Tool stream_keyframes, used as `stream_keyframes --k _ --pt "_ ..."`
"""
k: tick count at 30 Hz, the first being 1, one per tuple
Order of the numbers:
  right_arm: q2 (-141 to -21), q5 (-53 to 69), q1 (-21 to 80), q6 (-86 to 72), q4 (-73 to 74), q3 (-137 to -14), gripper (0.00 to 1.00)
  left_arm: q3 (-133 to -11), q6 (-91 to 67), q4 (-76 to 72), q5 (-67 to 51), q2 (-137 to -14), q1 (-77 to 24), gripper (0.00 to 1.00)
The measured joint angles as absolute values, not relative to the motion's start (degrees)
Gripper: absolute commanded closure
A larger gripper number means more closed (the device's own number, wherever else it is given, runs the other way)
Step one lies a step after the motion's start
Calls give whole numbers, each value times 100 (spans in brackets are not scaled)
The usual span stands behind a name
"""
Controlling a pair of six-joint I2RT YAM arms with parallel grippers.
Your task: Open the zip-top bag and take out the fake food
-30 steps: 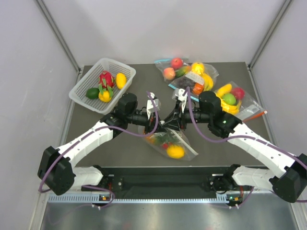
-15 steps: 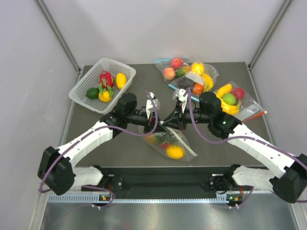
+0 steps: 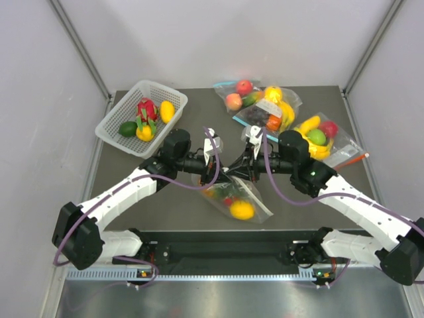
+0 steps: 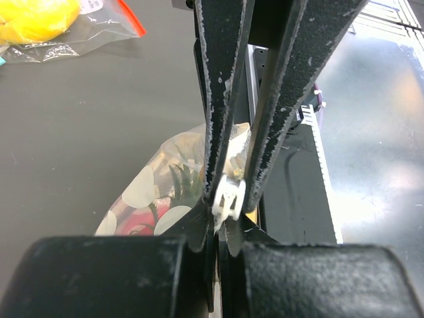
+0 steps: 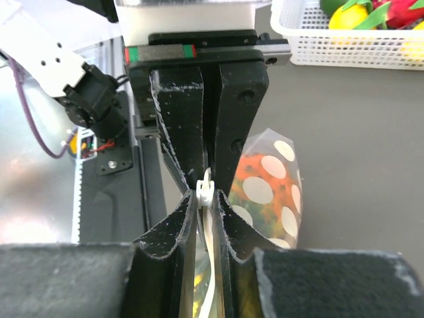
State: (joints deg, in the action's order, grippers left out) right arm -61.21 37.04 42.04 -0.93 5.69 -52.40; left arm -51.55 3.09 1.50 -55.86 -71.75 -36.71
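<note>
— How far along is the task being judged to be?
— The zip-top bag (image 3: 235,199), mid-surface (image 3: 179,207), is being pinched at its top edge by the left pincer (image 4: 228,195) and the right pincer (image 5: 207,192). Opening is seemingly only being started.
— And the fake food (image 3: 242,210)?
— It is being held inside the bag; nothing is being removed yet.

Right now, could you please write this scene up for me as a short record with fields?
left gripper: shut on the zip-top bag's white top strip
right gripper: shut on the same strip, facing the left one
zip-top bag: dotted, mid-table, held by its top between both grippers
fake food: inside the bag
bag open or closed: cannot tell
basket: far left, holds fruit
undotted bags: far right, filled
</note>
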Motion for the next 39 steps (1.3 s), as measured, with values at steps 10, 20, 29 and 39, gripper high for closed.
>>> stream_keyframes --k 10,20,29,39 --pt "-5898 3319 4222 204 895 -5133 100 -5225 320 233 -5454 -7170 -3653 100" --pt "-5592 2956 4224 355 1240 -4980 100 -5251 320 285 -5205 -6875 -3450 100" --pt "-5439 2491 4224 340 1616 -4910 100 -5253 296 285 -4652 -6838 -3363 100" --pt "-5096 1992 4224 318 2043 -4836 100 -5253 152 261 -3701 -6838 -3072 100"
